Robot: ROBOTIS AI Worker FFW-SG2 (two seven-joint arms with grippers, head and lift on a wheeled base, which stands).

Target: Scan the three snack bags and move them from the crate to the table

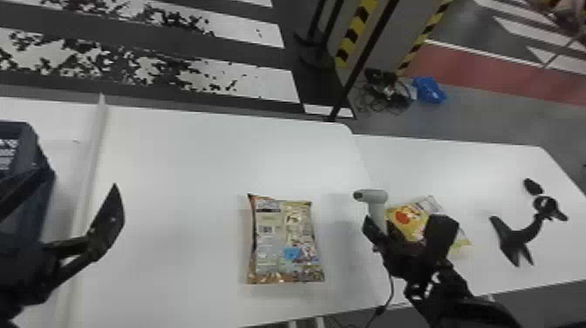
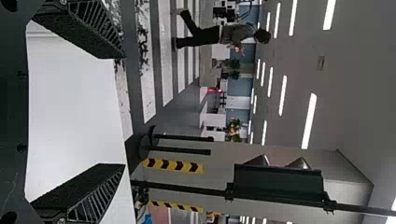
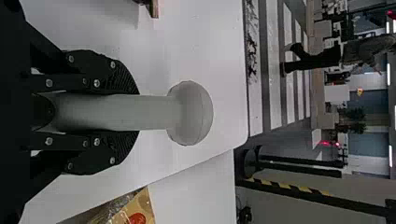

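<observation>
Grey plastic scanner (image 1: 376, 208) clamped in my black right gripper (image 3: 135, 113) at four o'clock, black left gripper (image 2: 123, 111) gaping empty at eight, I may misread the tan foil snack bag (image 1: 285, 240) at six through glare.

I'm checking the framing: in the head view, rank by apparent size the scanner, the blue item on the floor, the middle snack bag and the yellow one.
1. Middle snack bag
2. Yellow snack bag, partly hidden, judged by what shows
3. Scanner
4. Blue item
</observation>
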